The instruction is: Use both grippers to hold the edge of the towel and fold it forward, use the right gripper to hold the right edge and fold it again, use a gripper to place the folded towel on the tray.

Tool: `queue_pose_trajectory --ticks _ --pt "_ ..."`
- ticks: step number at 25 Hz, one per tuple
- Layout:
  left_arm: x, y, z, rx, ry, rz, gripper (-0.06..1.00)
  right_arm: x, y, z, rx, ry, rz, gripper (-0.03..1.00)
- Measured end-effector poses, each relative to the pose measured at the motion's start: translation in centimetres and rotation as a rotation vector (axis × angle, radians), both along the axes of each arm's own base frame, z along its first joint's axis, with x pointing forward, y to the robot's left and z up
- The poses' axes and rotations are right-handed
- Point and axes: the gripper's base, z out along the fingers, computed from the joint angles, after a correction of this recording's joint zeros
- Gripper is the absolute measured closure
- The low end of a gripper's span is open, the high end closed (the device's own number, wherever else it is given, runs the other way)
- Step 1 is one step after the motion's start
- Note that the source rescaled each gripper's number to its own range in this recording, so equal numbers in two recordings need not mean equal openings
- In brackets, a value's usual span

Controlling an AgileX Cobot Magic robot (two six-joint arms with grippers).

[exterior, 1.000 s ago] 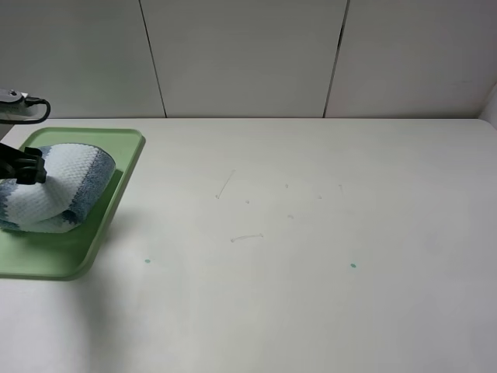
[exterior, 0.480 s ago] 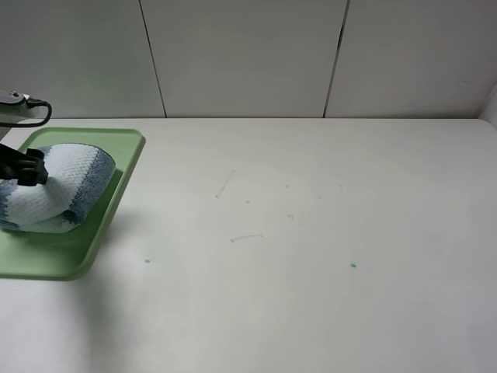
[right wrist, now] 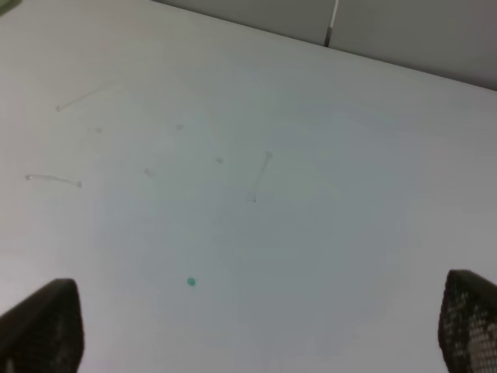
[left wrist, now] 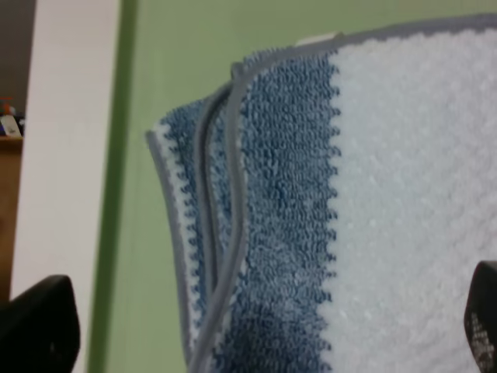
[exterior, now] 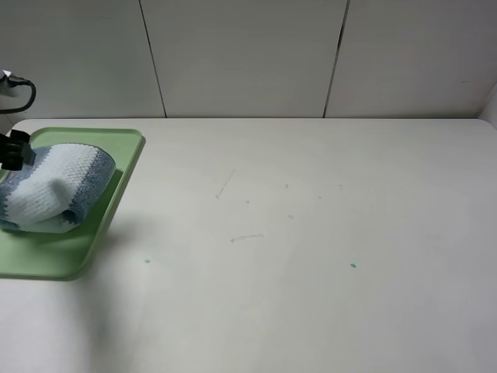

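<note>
I have the towel lying folded on the tray, which sits at the far left of the worktop in the high view. The bundle is humped rather than flat — a white stripe on top, a dusty-blue stripe curving down its right side, and it stays well inside the tray's rim.

My left hand shows only as a black piece at the left border of the high view, at the towel's back left end; I cannot tell whether it touches the cloth. Through its wrist camera I see the two dark fingertips standing far apart at the picture's lower corners, with the towel filling the space between them. So the left hand is spread wide and grips nothing. That view also shows the hem as thin grey lines, stacked in several layers along the blue stripe, with green tray beyond it.

My right hand is outside the high view. Its wrist camera shows both dark fingertips wide apart over bare worktop with faint scuffs and a small green dot — open as well, empty, and nowhere near the towel.
</note>
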Motion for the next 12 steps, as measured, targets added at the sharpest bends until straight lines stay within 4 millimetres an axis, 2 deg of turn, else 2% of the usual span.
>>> queue_pose_trajectory --ticks 12 --pt "-4.1 0.1 5.9 0.092 -0.128 0.017 -0.05 0.0 0.0 0.0 0.002 0.001 0.001 -0.03"
